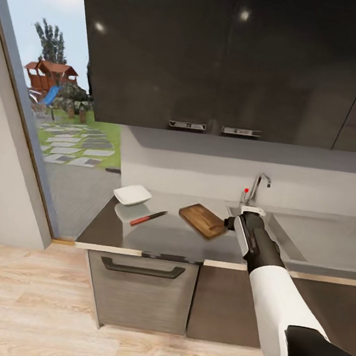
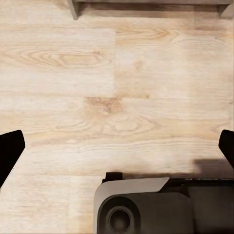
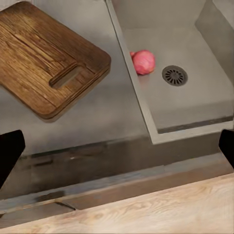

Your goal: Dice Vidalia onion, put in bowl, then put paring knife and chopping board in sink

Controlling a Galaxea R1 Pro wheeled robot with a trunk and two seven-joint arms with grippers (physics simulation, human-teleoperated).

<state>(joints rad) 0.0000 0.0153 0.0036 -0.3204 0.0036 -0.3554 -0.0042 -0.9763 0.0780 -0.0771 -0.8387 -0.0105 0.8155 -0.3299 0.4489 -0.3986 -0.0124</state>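
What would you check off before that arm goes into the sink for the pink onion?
1. Onion located: lying in the sink beside the round drain. Ok.
2. Right gripper free to grasp: jaws spread wide, nothing between them. Ok.
3. Gripper over the onion: it hovers at the counter's front edge, short of the basin. Not ok.
4. Chopping board ready: flat on the countertop, bare. Ok.
5. Paring knife and bowl at hand: both left of the board. Ok.
6. Left gripper: open, above the floor. Ok.
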